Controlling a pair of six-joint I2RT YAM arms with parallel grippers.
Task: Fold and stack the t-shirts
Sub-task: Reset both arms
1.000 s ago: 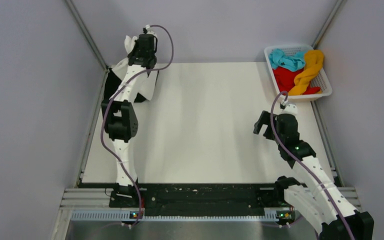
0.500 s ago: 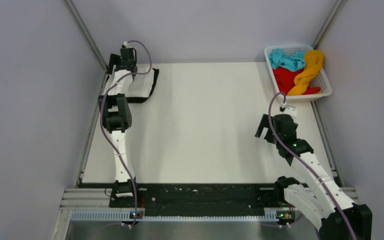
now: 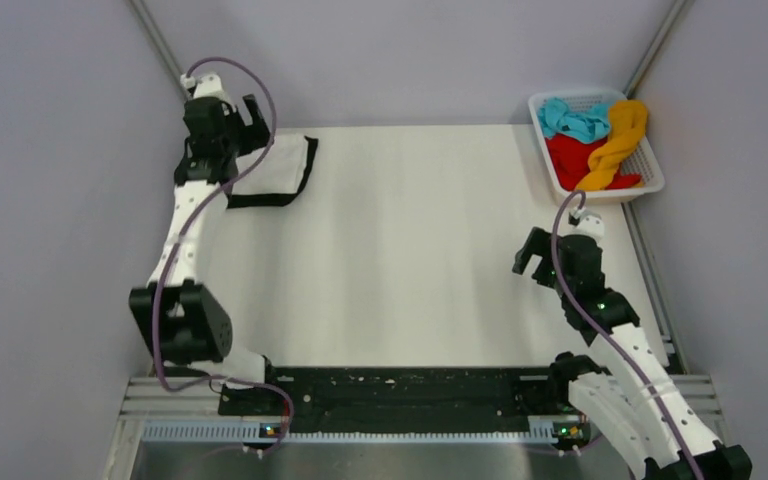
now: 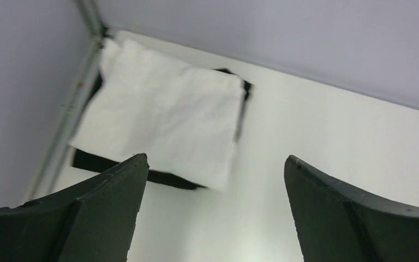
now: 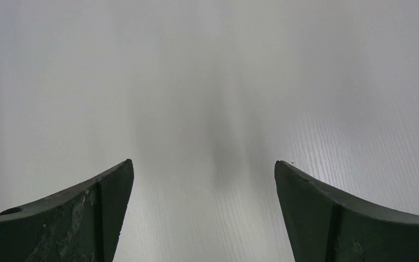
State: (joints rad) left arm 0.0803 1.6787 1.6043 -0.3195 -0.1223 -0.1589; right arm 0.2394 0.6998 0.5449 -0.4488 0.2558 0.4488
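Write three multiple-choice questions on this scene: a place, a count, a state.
1. Where does the white t-shirt lie? A) at the near right corner B) on the black t-shirt C) hanging from a gripper
2. How many shirts are in the basket? A) one B) three C) five
3. The left gripper has its fingers: A) open B) shut on cloth C) out of view
Answers: 1 B, black edges show beneath it; 2 B, teal shirt, red shirt, yellow-orange shirt; 3 A, a wide empty gap.

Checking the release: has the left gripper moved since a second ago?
Yes. The left gripper has risen a little at the table's far-left corner, and is now open beside the white shirt.
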